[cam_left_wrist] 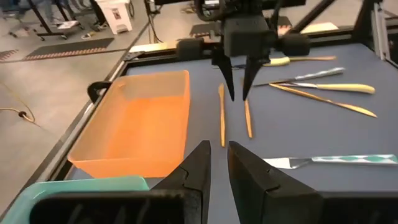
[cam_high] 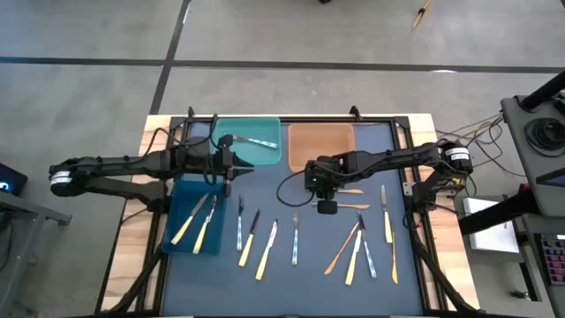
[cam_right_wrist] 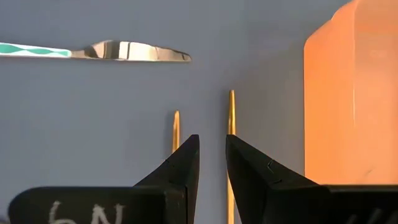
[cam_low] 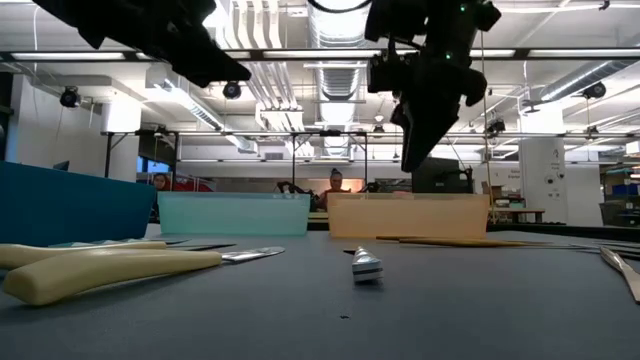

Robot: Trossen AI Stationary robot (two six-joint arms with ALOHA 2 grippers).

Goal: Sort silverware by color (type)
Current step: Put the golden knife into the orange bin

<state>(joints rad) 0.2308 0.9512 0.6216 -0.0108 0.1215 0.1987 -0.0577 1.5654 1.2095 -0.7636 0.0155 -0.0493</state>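
Right pincer (cam_high: 325, 189) hovering just off the orange bin (cam_high: 320, 145), fingers a narrow slit apart, pinching nothing – two thin orange-tan pieces (cam_right_wrist: 231, 118) lying on the tabletop (cam_high: 291, 278) beneath. Left pincer (cam_high: 231, 168) by the teal bin (cam_high: 265, 124), likewise nearly pressed together and empty; one grey piece (cam_high: 249, 141) inside that bin. Two pale yellow pieces (cam_high: 199, 221) in the blue bin (cam_high: 181, 190), the remaining silverware (cam_high: 265, 243) scattered across the dark mat.

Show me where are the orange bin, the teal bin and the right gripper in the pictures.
orange bin (cam_high: 320, 141): high view, on its bare floor.
teal bin (cam_high: 265, 128): high view, on its floor beside the utensil inside.
right gripper (cam_left_wrist: 237, 94): left wrist view, between its two fingertips above the mat.
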